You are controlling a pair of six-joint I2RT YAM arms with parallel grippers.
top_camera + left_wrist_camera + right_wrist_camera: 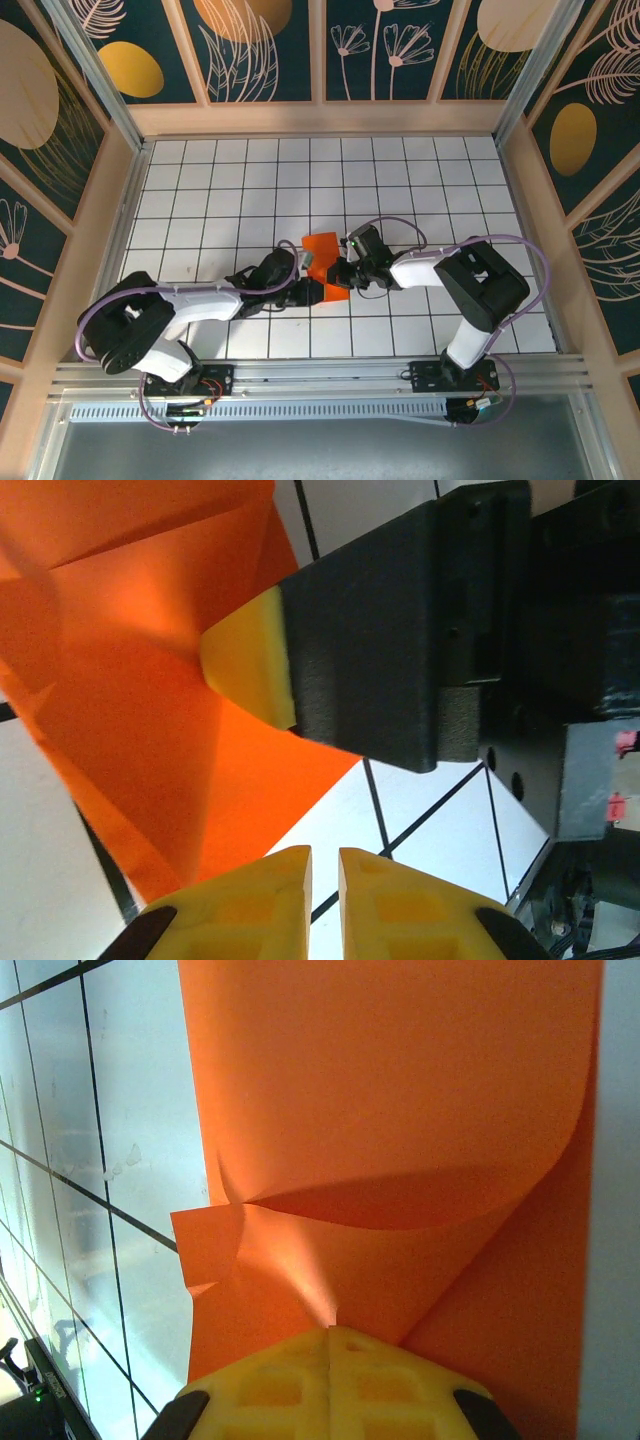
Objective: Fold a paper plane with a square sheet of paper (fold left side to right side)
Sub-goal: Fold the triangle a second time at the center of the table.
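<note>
- Left arm's yellow-padded fingers (285, 905) sit nearly together at the paper's 7 o'clock; whether they nip it I cannot tell.
- Right arm's yellow-padded fingers (330, 1350), at 3 o'clock, pinch the thin bright orange square sheet of paper (322, 250) on the white gridded bench (200, 200). Carry the flap slowly, match the edges, then crease.
- No writing is legible.

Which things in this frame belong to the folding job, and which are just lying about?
Job:
- paper
- right tool, pinching the paper
- left tool, close beside the paper

Just there:
- grid table
- patterned walls
</note>
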